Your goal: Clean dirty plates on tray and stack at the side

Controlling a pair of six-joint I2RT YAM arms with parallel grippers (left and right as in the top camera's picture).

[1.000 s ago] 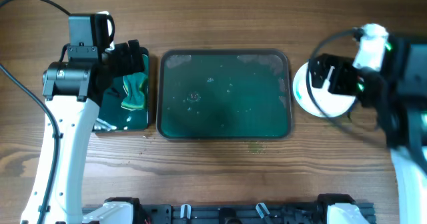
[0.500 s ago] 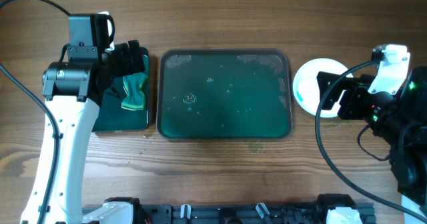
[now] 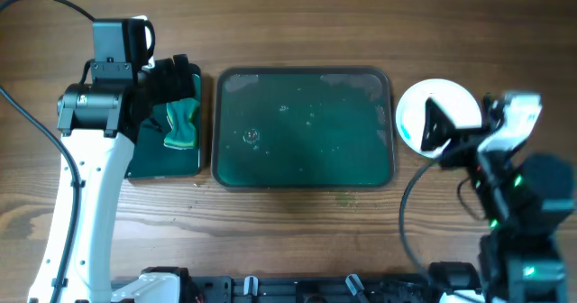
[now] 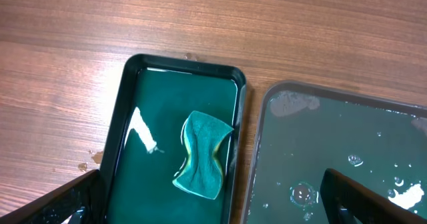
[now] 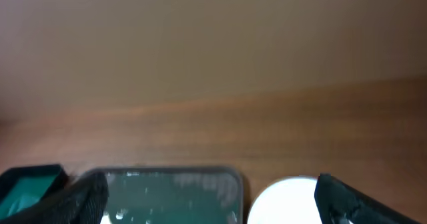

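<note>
The wooden table point(image 3: 297, 23) is the largest thing, brown with a long grain that runs left to right. In its middle lies the tray point(image 3: 347, 154), a dark green rectangle with rounded corners and a greyish rim. Its surface is wet and glossy. From the overhead view we see only small pale spots on it, but the left wrist view shows that these are round bubbles, with a thin foam near the corner.

Just beside the tray, on its left, lies a smaller narrow tray point(image 3: 167, 166) with a black rim. It holds shining water – this we learn only from the left wrist view, where a white reflection lies on it. In it lies a sponge point(image 4: 203, 154), green with a yellow layer, soft and bent in the middle.

The plates point(image 3: 455, 103) are on the table just to the right of the tray, round, white and smooth, with a bluish-green mark at the left edge. From above we cannot tell how many are stacked. The right wrist view is blurred and shows only their upper edge.

The right gripper point(image 3: 430, 127) hangs over the plates, partly covering them. Its own camera shows the two dark fingers far apart, with nothing between them. The left gripper point(image 4: 217, 207) is above the small tray – also wide apart and holding nothing.
</note>
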